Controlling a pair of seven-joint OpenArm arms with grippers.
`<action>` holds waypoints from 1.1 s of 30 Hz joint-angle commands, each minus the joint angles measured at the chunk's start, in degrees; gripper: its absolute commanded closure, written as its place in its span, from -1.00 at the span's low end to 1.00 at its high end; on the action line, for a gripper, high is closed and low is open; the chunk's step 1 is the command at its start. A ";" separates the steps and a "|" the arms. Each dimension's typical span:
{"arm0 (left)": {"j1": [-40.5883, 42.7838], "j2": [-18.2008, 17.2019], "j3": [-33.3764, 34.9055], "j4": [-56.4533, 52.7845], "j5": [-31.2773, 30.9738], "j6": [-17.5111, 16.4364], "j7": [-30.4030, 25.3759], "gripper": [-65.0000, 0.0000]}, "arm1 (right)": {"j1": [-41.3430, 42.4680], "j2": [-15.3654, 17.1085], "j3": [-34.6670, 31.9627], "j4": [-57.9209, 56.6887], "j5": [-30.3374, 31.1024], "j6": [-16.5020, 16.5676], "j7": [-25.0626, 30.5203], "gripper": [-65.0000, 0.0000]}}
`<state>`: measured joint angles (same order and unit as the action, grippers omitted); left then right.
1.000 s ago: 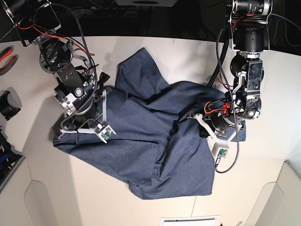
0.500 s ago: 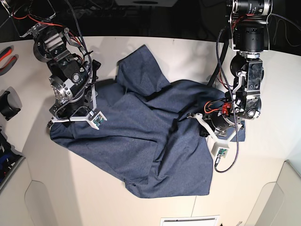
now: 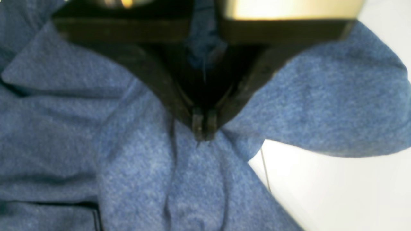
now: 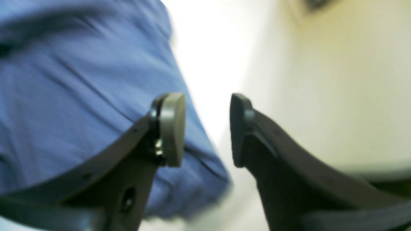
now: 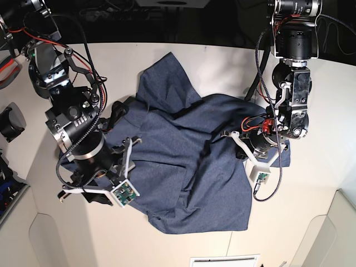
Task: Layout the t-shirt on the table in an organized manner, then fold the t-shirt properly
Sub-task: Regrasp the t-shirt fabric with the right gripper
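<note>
In the left wrist view, the left gripper [image 3: 202,128] has its jaws pressed together on a pinched ridge of the t-shirt [image 3: 135,166], with the white table [image 3: 337,192] showing just beside the cloth. In the right wrist view, the right gripper [image 4: 207,130] has its jaws apart with nothing between them; the shirt lies under one finger and the picture is blurred. In the base view, the shirt is crumpled in the middle of the table, not yet flat, so I judge the laying-out step is in hand. The next move probably calls for the free gripper to take a new edge and pull it outward against the other's hold.
</note>
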<state>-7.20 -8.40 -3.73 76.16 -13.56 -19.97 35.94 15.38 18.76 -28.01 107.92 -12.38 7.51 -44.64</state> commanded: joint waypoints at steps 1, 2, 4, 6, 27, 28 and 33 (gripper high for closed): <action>-1.05 -0.33 -0.09 1.03 -0.68 -0.39 -1.44 1.00 | 2.34 -1.51 0.35 -1.36 0.70 0.50 2.45 0.31; -1.07 -0.31 -0.09 1.03 -0.85 -0.39 -1.46 1.00 | 3.52 -2.93 0.35 -4.24 1.40 1.68 3.93 0.31; -1.07 -0.15 -0.09 1.03 -0.83 -0.39 -1.46 1.00 | 6.40 -5.95 0.35 -11.74 2.95 3.37 6.86 0.22; -1.05 -0.02 -0.09 1.03 -0.81 -0.39 -1.46 1.00 | 9.68 -9.09 0.35 -20.74 4.90 6.10 10.01 0.04; -1.05 -0.02 -0.04 1.03 -0.76 -0.42 -1.49 1.00 | 23.98 -24.28 -9.35 -64.35 -3.19 2.99 15.32 -0.02; -1.05 -0.02 -0.04 1.03 -0.76 -0.39 -1.51 1.00 | 23.96 -24.20 -9.35 -64.87 -3.82 2.34 15.34 -0.01; -1.05 -0.02 -0.04 1.03 -0.79 -0.39 -1.66 1.00 | 24.15 -23.98 -9.35 -69.92 -4.26 2.16 18.53 -0.01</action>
<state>-7.18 -8.25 -3.70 76.16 -13.74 -20.14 35.55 37.65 -4.78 -37.52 37.39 -16.32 9.91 -26.02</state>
